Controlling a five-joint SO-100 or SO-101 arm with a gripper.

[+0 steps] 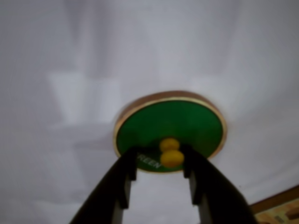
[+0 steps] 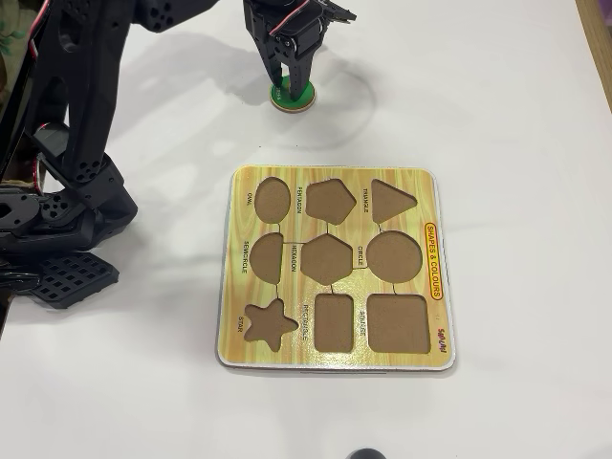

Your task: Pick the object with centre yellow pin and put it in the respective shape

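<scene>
While fingers (image 1: 170, 156) flank its pin, green disc (image 1: 177, 126) rests.

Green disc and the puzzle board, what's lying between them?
Nothing: the overhead view shows only bare white table between the green disc and the puzzle board.

We count one green round piece (image 2: 292, 95) with one yellow pin (image 1: 171, 157), one puzzle board (image 2: 335, 354) holding nine empty cutouts, and one gripper (image 1: 160, 164).

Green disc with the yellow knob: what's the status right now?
Gripper jaws astride yellow pin, closure unclear. Green disc on table, away from puzzle board. Circle slot empty, nothing blocking.
</scene>
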